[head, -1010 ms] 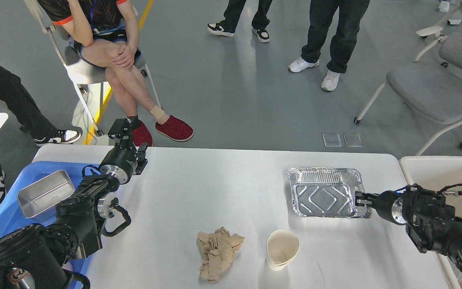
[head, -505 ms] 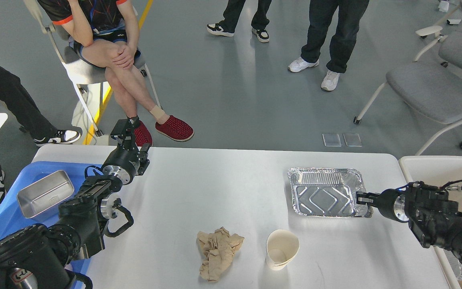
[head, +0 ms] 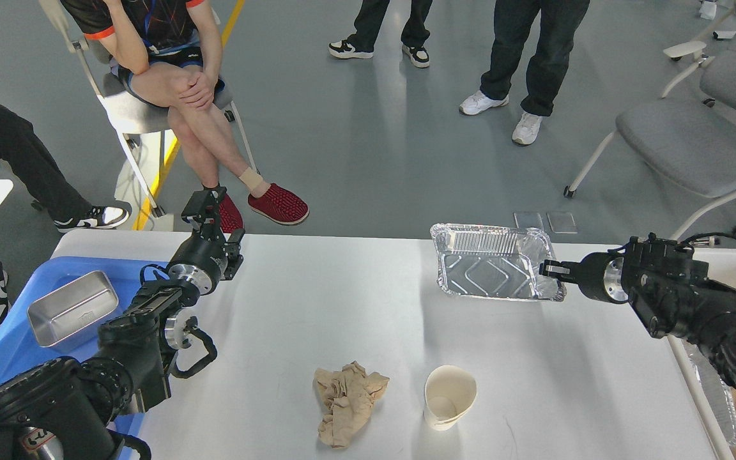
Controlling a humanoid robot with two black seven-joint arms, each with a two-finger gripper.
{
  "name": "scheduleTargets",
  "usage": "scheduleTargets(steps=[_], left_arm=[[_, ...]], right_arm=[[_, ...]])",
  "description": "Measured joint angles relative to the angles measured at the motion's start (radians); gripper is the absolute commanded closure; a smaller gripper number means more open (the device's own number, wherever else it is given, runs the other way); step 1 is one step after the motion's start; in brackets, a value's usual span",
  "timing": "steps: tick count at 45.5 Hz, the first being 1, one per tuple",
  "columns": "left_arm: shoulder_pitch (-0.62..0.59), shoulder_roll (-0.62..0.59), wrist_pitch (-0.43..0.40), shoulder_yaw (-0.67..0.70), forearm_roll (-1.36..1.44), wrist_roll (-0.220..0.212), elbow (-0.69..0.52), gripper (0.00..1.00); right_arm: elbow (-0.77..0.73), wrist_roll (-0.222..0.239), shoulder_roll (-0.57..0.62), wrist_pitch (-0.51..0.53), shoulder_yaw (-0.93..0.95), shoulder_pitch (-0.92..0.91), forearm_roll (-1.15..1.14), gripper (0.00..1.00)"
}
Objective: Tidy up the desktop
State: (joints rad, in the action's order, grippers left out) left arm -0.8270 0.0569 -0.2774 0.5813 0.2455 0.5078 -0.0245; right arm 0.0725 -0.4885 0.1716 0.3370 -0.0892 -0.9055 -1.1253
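Note:
The white desktop fills the lower view. My right gripper is shut on the right rim of a crinkled foil tray and holds it lifted and tilted above the table's far right part. A crumpled brown paper wad and a squashed white paper cup lie near the front edge. My left gripper points nearly level over the table's far left corner; its fingers are wide open and hold nothing.
A blue tray at the left holds a metal pan. A white-rimmed bin stands beyond the table's right edge, behind my right arm. People and chairs stand behind the table.
My right gripper has lifted the foil tray off the table, up and toward the far edge, tilting it. My left arm has drifted slightly right.

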Motion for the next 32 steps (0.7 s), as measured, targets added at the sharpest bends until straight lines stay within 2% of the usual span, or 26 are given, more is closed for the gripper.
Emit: scheduleTargets(steps=[18, 32], left_arm=[[-0.009, 0.008, 0.008, 0.000, 0.002, 0.000, 0.000, 0.03], [-0.011, 0.008, 0.016, 0.000, 0.002, -0.002, 0.000, 0.03]], right_arm=[[-0.009, 0.001, -0.096, 0.023, -0.010, -0.113, -0.005, 1.00], [-0.100, 0.011, -0.188, 0.029, -0.062, -0.153, 0.000, 1.00]])
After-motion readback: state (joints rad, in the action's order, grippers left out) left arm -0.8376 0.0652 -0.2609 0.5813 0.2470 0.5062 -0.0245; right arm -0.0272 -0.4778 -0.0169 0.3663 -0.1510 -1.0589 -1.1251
